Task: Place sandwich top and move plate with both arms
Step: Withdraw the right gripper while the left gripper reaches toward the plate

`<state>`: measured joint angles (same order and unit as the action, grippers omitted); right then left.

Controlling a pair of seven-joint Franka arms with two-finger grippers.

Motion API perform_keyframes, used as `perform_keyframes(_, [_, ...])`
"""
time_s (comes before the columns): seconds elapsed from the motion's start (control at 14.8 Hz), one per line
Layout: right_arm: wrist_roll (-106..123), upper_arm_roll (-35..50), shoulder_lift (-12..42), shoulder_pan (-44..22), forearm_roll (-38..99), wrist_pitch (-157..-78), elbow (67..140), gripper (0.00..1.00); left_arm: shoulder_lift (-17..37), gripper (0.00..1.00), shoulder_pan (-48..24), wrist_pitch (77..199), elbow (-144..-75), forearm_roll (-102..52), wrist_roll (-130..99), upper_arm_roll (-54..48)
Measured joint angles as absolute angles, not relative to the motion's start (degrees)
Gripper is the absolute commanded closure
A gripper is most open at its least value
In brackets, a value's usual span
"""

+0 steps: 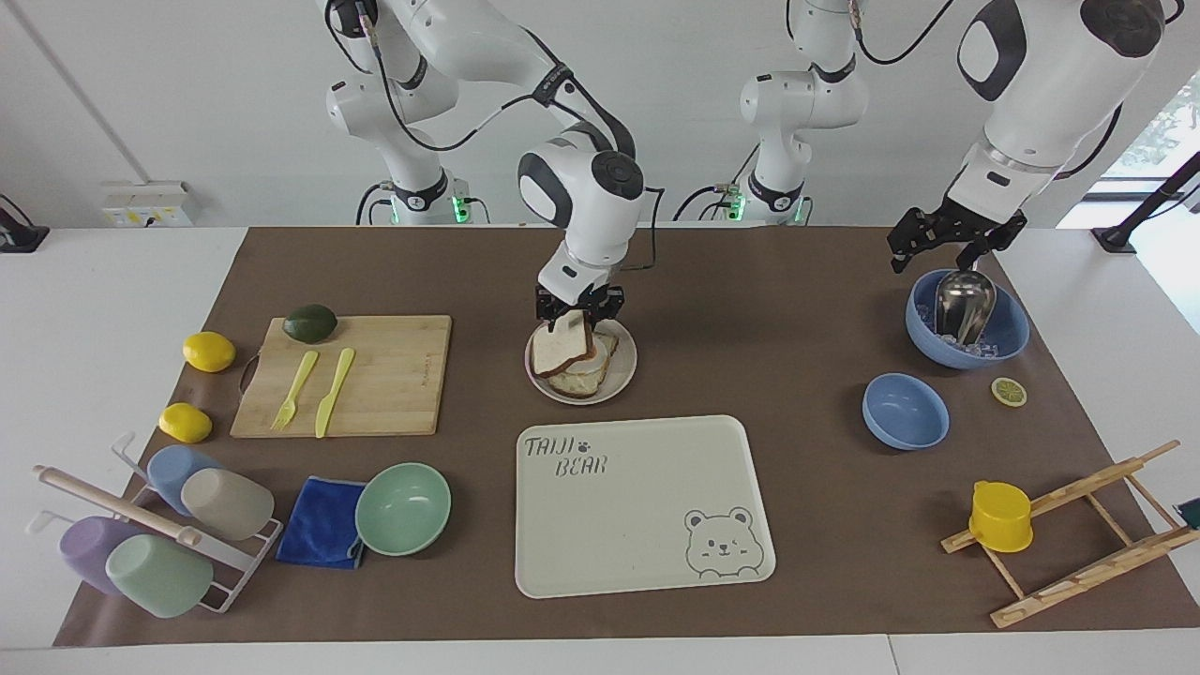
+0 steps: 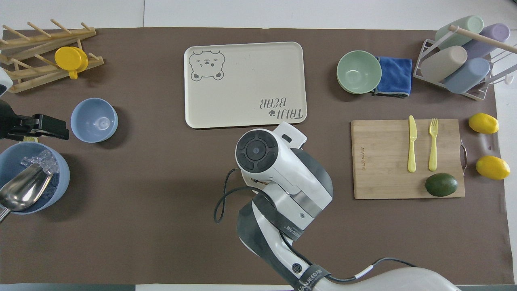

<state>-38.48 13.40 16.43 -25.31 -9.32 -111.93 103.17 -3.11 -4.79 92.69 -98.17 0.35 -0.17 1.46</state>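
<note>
Right gripper's (image 1: 576,308) jaws seemingly releasing tilted sandwich top (image 1: 561,350) over plate (image 1: 625,359).

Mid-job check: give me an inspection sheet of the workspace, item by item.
Surface: brown mat covers the table.
Job's things: sandwich top tilted over the egg toast on the plate, being let go at its upper edge.
Clutter: bear-print tray, mint bowl, blue cloth, cutting board with avocado, fork and knife, two lemons, cup rack, two blue bowls, the one nearer the robots holding ice and a scoop, lemon slice, wooden rack with yellow cup.
Grippers: right claw opening at the sandwich top; left claw waits over the ice bowl.
Cables: black cable loops along the right arm.
Surroundings: bases of the two arms with green lights, wall socket.
</note>
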Motion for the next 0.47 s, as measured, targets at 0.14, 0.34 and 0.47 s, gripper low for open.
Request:
perform_keyframes(0.14, [-38.6, 13.4, 16.3, -24.3, -5.4, -112.0, 100.3, 0.16, -3.1, 0.0, -4.8, 92.7, -98.2, 0.4, -0.2, 1.5])
perform_keyframes(0.34, [-38.6, 13.3, 16.0, -21.8, -2.3, -111.6, 97.2, 0.0, -3.1, 0.0, -4.8, 92.7, -98.2, 0.4, -0.2, 1.5])
perform_keyframes(0.47, [-38.5, 13.3, 14.9, -19.5, -2.2, -109.9, 96.5, 0.0, -3.1, 0.0, -4.8, 92.7, -98.2, 0.4, -0.2, 1.5])
